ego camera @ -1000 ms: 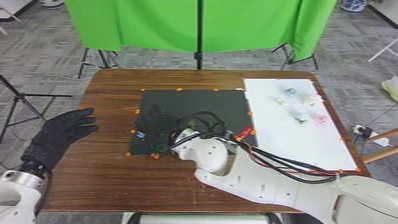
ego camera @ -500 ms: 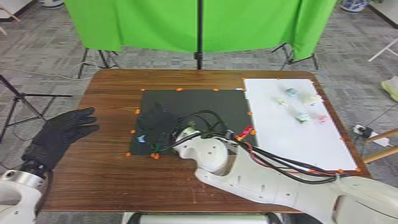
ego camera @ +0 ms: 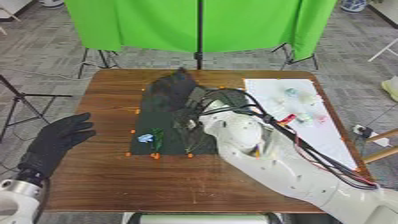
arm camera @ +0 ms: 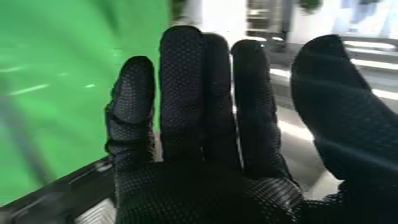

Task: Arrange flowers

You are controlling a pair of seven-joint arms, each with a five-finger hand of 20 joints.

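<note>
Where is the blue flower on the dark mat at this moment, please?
In the head view, the blue flower lies toward the near left corner of the dark mat, beside a green stem and nearer the bottom edge than the right hand.

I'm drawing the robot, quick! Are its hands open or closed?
Left hand: open, holding nothing.
Right hand: open, fingers straight, holding nothing.

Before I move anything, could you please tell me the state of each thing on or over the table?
Right hand: open, fingers straight, empty, over the dark mat
Left hand: open, empty, at the table's left side
Blue flower with green stem: lying on the dark mat
Pink flower: lying on the white board
Dark mat: flat, partly covered by the right arm
White board: flat, flowers on it
</note>
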